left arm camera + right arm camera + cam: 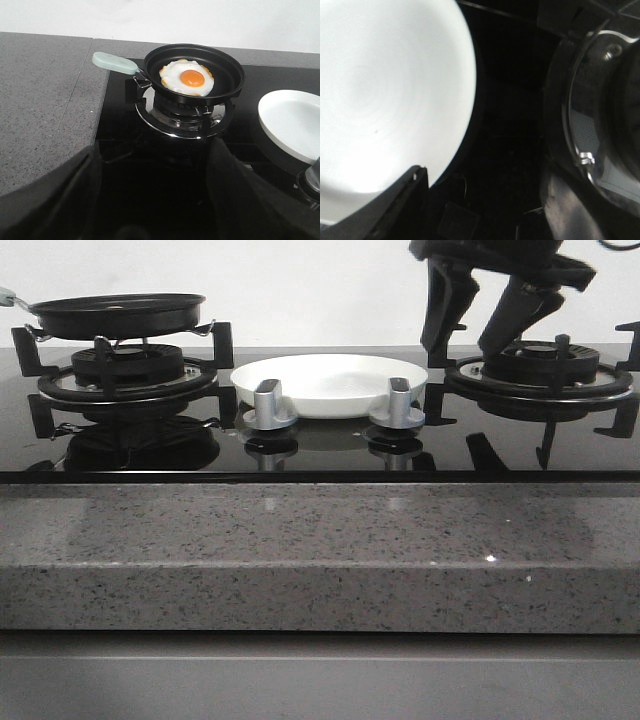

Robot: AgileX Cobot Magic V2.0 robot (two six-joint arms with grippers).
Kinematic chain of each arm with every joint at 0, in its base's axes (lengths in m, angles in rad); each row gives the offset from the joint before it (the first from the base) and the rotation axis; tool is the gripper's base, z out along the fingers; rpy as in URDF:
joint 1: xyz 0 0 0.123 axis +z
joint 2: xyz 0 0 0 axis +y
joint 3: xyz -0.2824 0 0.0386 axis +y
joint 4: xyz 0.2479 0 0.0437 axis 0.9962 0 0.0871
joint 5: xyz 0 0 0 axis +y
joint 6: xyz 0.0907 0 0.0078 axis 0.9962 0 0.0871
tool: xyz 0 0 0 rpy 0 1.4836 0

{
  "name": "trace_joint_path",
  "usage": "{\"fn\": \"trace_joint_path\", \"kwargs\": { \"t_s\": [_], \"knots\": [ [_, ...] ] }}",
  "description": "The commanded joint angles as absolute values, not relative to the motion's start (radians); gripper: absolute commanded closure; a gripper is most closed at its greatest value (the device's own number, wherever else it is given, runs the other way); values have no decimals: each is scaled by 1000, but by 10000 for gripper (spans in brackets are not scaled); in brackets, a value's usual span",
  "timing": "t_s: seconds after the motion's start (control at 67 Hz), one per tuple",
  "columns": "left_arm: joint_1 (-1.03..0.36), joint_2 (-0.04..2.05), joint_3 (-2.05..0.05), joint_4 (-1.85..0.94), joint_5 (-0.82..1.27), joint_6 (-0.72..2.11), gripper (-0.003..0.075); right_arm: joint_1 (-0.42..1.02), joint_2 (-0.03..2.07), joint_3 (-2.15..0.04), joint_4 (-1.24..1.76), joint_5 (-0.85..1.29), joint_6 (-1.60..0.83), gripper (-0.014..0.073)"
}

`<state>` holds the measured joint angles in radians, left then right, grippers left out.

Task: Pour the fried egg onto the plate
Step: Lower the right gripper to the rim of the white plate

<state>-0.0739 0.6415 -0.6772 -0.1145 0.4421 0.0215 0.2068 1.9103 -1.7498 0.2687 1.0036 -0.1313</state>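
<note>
On the left burner (128,368) of the black glass hob (320,455) sits the black frying pan (195,74), and in it lies the fried egg (186,77), yolk up, its browned edge just short of the pan wall. The pan's pale green handle (114,62) points away from the plate, out over the grey speckled counter (45,100). The plate (330,383) stands on the glass between the two burners, behind the two silver knobs (269,406) — bare and white, with nothing on it.

The left gripper (150,200) shows only in its own wrist view: two dark fingers spread wide apart, holding nothing, with the pan and its burner seen between them and some way beyond. The right gripper (482,325) hangs above the right burner (540,370), beside the plate's rim — its two black fingers parted and empty, their tips just over the pan support. In the right wrist view the plate fills one side and the burner's metal ring (580,125) the other.
</note>
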Motion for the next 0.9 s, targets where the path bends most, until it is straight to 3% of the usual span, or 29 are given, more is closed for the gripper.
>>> {"fn": "trace_joint_path", "kwargs": {
  "t_s": [0.0,0.239,0.553,0.881],
  "knots": [
    [-74,645,-706,-118,359,13,260,202,1899,-1836,323,1002,-162,95],
    [-74,645,-706,-118,359,13,260,202,2003,-1963,339,1057,-163,172],
    [-74,645,-706,-118,359,13,260,202,2097,-2061,342,1150,-166,188],
    [-74,645,-706,-118,359,13,260,202,2104,-2076,344,1160,-166,475]
  ]
}}
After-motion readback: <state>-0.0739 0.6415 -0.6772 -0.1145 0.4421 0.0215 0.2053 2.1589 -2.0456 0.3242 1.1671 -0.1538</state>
